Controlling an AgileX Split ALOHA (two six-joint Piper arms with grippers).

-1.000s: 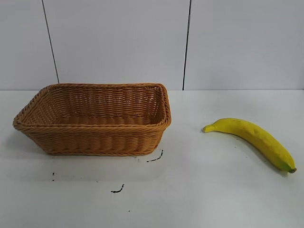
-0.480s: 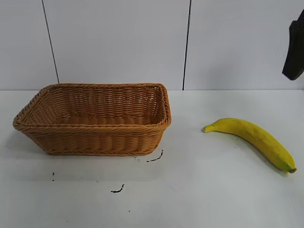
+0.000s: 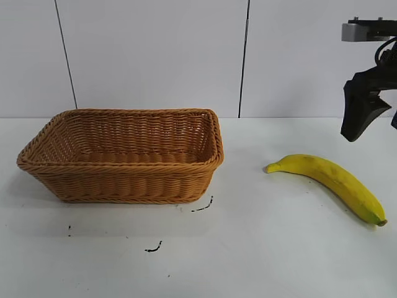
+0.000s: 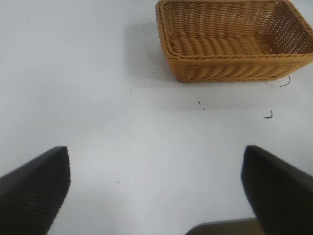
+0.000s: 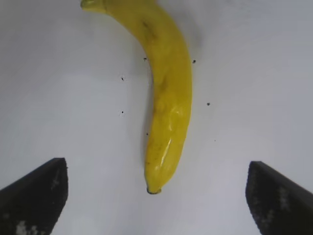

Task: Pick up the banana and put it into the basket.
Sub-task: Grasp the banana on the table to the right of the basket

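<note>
so you're in the approach step: the right gripper (image 3: 371, 127) hangs above the far end of the banana (image 3: 332, 180), jaws spread wide and empty, clear of the fruit. the banana lies flat on the table (image 3: 267, 248), well apart from the basket (image 3: 124, 155) and to its right in the exterior view. in the right wrist view the banana (image 5: 166, 93) runs lengthwise between the two fingertips (image 5: 34, 196), so the jaws already straddle its width. my read is that your next move calls for a straight descent until the pads sit either side of the thick middle, then a close across the narrow way, not along the length.

the banana is smooth, waxy-looking yellow, gently curved, tapering to a small dark tip; a rounded skin like that could roll or slip if you pinch near an end. the basket is tan woven wicker, rectangular, with sloping sides and a braided rim, and nothing shows inside it. the table is plain white with a few dark scuff marks.

the left gripper (image 4: 156, 196) sits parked on the basket's near side, jaws spread, holding nothing.
</note>
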